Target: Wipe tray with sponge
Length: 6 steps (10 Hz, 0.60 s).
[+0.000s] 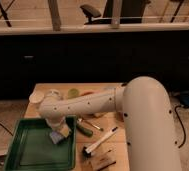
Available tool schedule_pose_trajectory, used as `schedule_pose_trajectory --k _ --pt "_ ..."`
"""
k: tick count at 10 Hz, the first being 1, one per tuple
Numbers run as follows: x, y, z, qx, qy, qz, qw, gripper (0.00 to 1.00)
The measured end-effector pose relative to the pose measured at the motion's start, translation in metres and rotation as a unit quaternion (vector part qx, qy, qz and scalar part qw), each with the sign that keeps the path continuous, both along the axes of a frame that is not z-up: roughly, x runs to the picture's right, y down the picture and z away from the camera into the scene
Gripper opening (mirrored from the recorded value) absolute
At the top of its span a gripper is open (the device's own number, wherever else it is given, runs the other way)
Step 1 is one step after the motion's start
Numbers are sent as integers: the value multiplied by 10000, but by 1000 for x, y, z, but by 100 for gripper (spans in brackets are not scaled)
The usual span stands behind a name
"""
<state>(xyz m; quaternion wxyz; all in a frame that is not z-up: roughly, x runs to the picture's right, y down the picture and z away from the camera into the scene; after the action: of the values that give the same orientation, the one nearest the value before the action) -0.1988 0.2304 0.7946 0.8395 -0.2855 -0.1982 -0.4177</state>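
Observation:
A large green tray lies at the front left of the wooden table. A small sponge, pale blue-grey with a yellow side, rests on the tray floor near its right wall. My gripper hangs from the white arm and sits directly over the sponge, pressing down on it. The gripper body hides the top of the sponge.
A black-and-white brush lies right of the tray. A green item lies beside the tray's right rim. White and yellow-green dishes stand at the back of the table. A wooden piece sits at the front.

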Motion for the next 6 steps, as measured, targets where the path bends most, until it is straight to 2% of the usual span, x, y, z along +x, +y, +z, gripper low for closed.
schedule_pose_trajectory --k 6 --pt "-2 -7 7 29 -60 -67 10000 0"
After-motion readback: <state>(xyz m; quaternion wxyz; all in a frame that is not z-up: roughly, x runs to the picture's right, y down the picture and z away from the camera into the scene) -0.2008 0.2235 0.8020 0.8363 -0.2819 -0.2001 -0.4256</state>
